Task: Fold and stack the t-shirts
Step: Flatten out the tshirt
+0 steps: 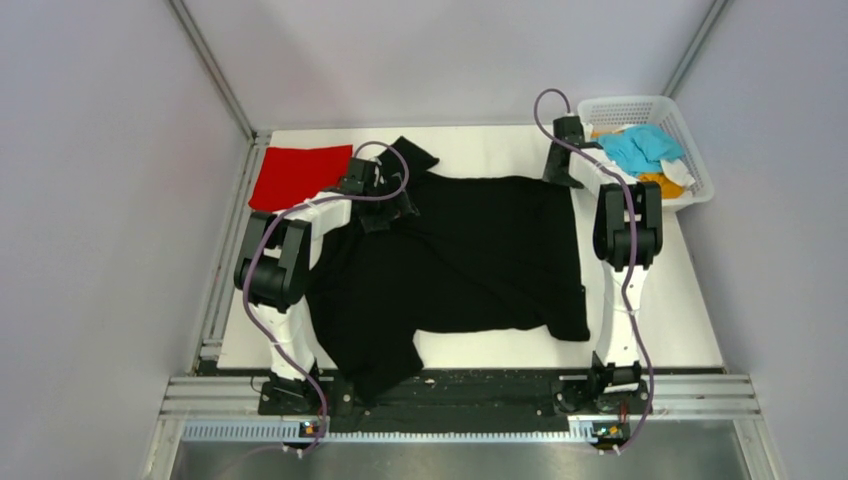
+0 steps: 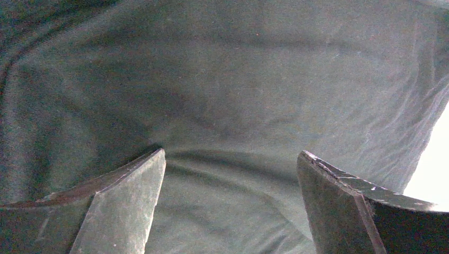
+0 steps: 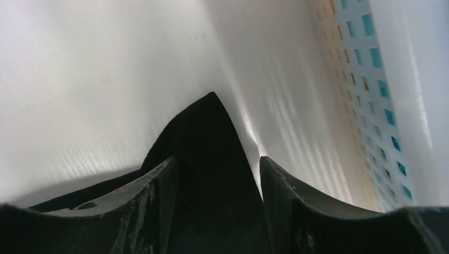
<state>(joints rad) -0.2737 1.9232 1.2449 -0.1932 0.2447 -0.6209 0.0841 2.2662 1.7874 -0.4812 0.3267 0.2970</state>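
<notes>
black t-shirt [image 1: 470, 250]: spread across table [image 1: 665, 330]. left gripper [image 2: 230, 156]: released, jaws wide, held over shirt's far-left part. right gripper [image 3: 217, 159]: shirt's far-right corner lodged between jaws; clamped or not cannot be told.

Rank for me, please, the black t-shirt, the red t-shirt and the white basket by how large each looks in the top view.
1. black t-shirt, spread out, clearly largest
2. white basket
3. red t-shirt, folded
</notes>
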